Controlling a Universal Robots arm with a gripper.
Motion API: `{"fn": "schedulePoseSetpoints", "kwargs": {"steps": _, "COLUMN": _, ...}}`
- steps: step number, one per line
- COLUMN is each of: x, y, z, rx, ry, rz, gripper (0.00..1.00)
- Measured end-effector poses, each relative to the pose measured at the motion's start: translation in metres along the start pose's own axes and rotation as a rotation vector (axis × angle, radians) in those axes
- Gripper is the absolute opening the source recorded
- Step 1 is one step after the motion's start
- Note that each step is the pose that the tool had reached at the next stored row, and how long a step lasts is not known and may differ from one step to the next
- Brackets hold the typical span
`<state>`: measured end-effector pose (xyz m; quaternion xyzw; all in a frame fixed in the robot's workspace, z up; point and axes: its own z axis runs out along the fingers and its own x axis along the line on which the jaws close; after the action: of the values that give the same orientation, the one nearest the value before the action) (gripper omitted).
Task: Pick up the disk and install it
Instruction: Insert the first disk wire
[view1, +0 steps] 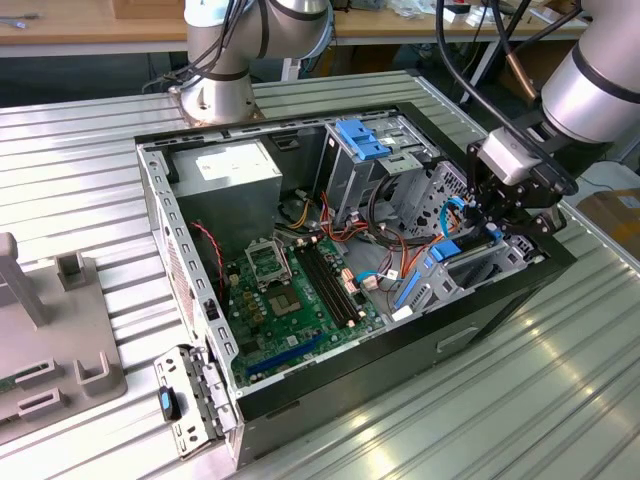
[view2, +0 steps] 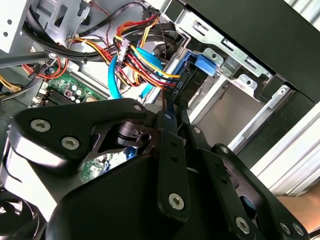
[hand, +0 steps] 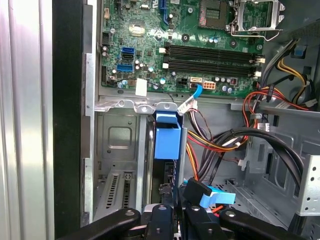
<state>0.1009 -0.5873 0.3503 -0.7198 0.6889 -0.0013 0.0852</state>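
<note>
The disk (hand: 167, 137) stands on edge in the metal drive bay (hand: 117, 145) at the front corner of the open computer case (view1: 300, 390), its blue rail toward the first wrist camera. My gripper (hand: 172, 197) is directly over it, fingers closed on the black slab's edge. In the second wrist view the fingertips (view2: 171, 107) meet on the disk (view2: 192, 75) next to its blue end tab. In the exterior view my gripper (view1: 487, 222) hangs inside the case at the exterior view's right, with the disk (view1: 443, 250) just below it.
Bundles of coloured cables (hand: 215, 140) run close beside the bay. The green motherboard (view1: 290, 300) lies in the case floor. A grey power supply box (view1: 235, 170) and a light-blue latch (view1: 362, 138) sit at the back. A grey fixture (view1: 50, 340) stands on the exterior view's left.
</note>
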Motion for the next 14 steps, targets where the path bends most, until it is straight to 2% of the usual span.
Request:
{"fn": "schedulePoseSetpoints", "kwargs": {"steps": 8, "x": 0.0004, "y": 0.0007, "z": 0.0021, "rx": 0.0001, "ry": 0.0003, "rz": 0.001, "gripper": 0.16}}
{"fn": "schedulePoseSetpoints", "kwargs": {"steps": 14, "x": 0.0009, "y": 0.0015, "z": 0.0061, "rx": 0.0002, "ry": 0.0004, "rz": 0.002, "gripper": 0.16}}
